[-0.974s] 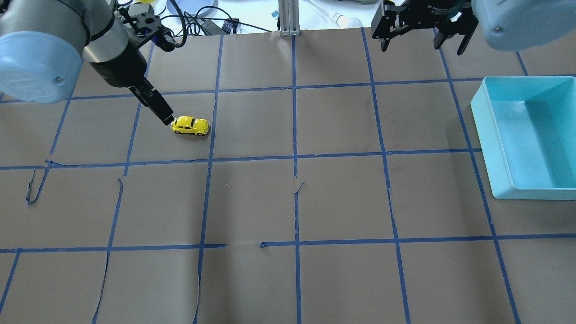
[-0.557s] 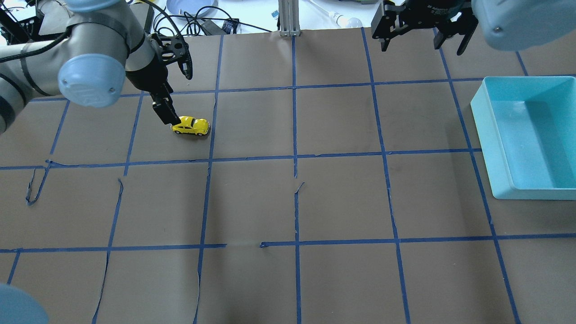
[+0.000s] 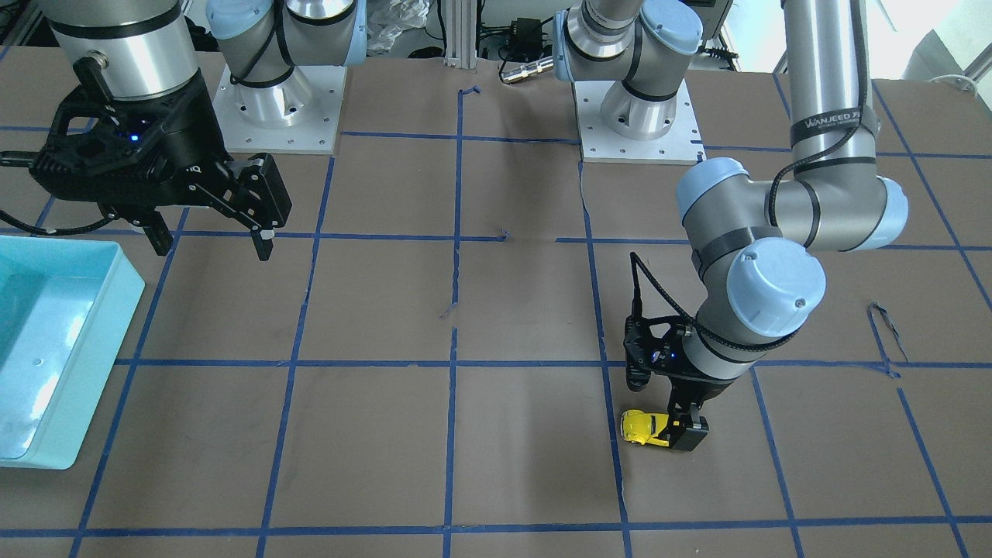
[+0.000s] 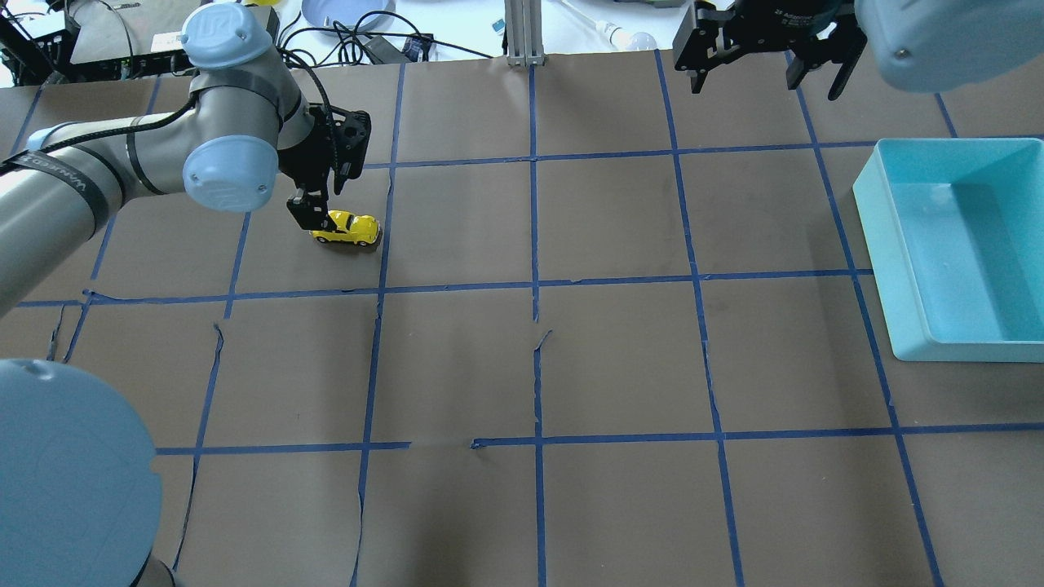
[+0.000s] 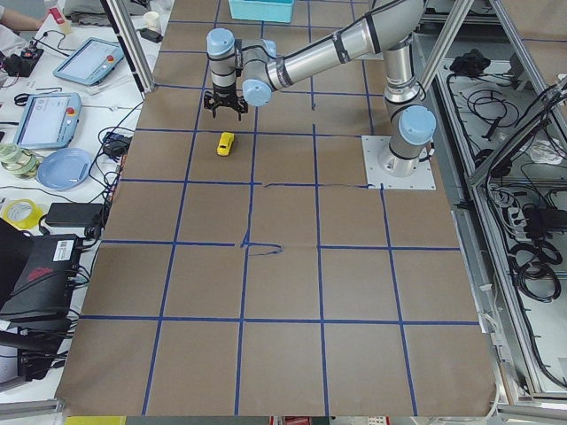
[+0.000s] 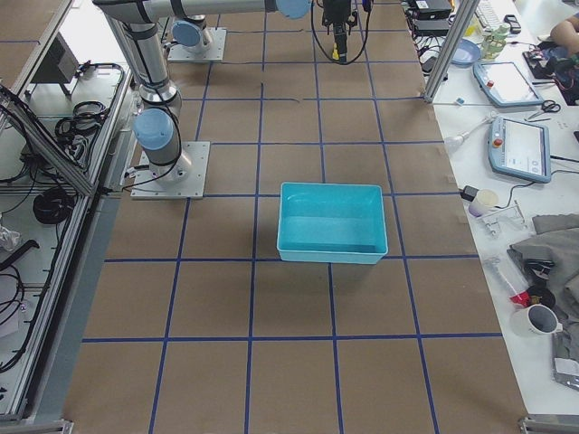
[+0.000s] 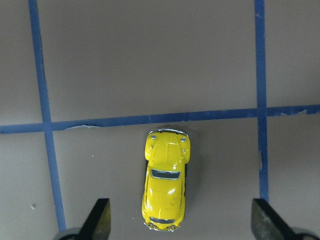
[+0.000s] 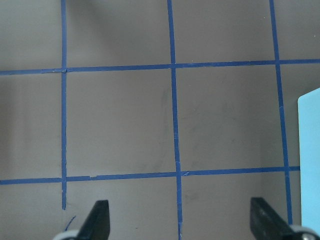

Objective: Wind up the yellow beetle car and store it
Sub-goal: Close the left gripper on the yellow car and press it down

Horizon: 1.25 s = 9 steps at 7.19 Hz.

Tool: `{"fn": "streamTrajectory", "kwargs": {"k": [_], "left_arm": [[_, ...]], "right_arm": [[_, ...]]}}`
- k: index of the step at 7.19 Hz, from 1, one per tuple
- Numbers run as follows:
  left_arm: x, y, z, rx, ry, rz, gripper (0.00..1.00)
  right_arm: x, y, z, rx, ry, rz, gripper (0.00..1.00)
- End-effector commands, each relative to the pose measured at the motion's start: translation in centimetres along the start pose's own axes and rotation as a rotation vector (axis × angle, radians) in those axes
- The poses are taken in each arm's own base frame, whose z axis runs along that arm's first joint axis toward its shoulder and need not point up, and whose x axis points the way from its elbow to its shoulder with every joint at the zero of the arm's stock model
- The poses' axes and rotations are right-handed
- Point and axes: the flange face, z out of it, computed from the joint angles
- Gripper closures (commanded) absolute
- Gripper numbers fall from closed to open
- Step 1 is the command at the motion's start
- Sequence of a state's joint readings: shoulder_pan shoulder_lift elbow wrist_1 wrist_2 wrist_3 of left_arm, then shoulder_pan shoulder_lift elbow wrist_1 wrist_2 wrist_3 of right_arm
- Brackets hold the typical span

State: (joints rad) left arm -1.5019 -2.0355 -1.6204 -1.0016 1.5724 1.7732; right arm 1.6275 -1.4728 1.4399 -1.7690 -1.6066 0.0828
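Observation:
The yellow beetle car [image 4: 349, 228] stands on its wheels on the brown table, left of centre. It also shows in the front view [image 3: 642, 426], the left side view [image 5: 226, 143] and the left wrist view [image 7: 165, 187]. My left gripper [image 4: 315, 215] is open and points down at the car's rear end. In the wrist view its fingers [image 7: 100, 219] stand wide on either side of the car without touching it. My right gripper [image 4: 767, 80] is open and empty, held high over the far right of the table [image 3: 211, 240].
A light blue bin [image 4: 897, 244] stands empty on the right part of the table, also in the front view [image 3: 124, 310] and the right side view [image 6: 330, 255]. Blue tape lines mark a grid on the table. Cables and clutter lie beyond the far edge [image 4: 359, 37].
My left arm has swung round and the gripper has turned more upright over the car's rear end. The car has not moved. The right arm has not moved.

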Motion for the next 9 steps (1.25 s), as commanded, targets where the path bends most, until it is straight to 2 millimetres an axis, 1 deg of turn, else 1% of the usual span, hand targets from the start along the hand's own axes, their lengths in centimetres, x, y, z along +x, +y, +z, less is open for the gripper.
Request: {"fn": "streamTrajectory", "kwargs": {"k": [1, 2, 3, 5, 6, 7, 8, 9], "left_arm": [[-0.7, 2.1, 3.6, -0.027, 0.014, -0.001, 0.03], [-0.9, 2.2, 4.7, -0.023, 0.015, -0.001, 0.03], [-1.0, 2.2, 5.5, -0.021, 0.025, -0.004, 0.03], [-1.1, 2.2, 6.5, -0.015, 0.036, -0.012, 0.04], [-1.0, 2.2, 7.1, -0.013, 0.047, -0.010, 0.06], [-1.1, 2.2, 7.2, -0.011, 0.048, -0.012, 0.15], [-1.1, 2.1, 7.1, -0.007, 0.044, -0.013, 0.22], [-1.1, 1.9, 6.9, 0.013, 0.038, -0.034, 0.21]], "right_arm": [[0.0, 0.4, 0.5, -0.010, 0.002, 0.000, 0.00], [0.0, 0.5, 0.4, -0.009, 0.002, 0.000, 0.00], [0.0, 0.5, 0.4, -0.009, 0.002, 0.000, 0.00], [0.0, 0.5, 0.5, -0.010, 0.000, 0.000, 0.00], [0.0, 0.5, 0.5, -0.010, 0.000, 0.000, 0.00], [0.0, 0.5, 0.5, -0.010, 0.000, 0.000, 0.00], [0.0, 0.5, 0.5, -0.010, 0.000, 0.000, 0.00], [0.0, 0.5, 0.5, -0.010, 0.000, 0.000, 0.00]]}}
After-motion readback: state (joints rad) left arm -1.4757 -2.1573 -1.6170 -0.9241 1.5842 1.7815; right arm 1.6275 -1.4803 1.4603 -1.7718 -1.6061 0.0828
